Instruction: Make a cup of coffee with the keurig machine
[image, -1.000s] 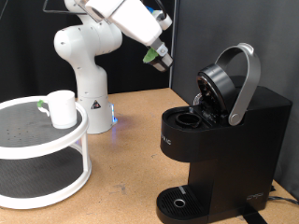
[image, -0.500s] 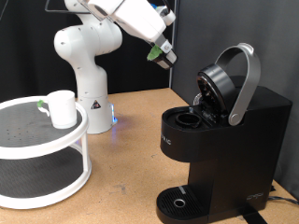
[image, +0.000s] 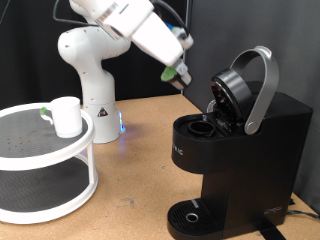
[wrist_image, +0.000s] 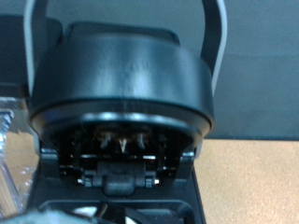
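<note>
No readable text anywhere. Keurig machine has a faint pale mark on its front, too blurred to read. White robot base carries a small dark triangular sign, symbol illegible. Wrist view: nothing legible.

The keurig machine looks like matte black plastic with a satin grey-silver lid handle. The cup appears smooth, glossy white.
</note>
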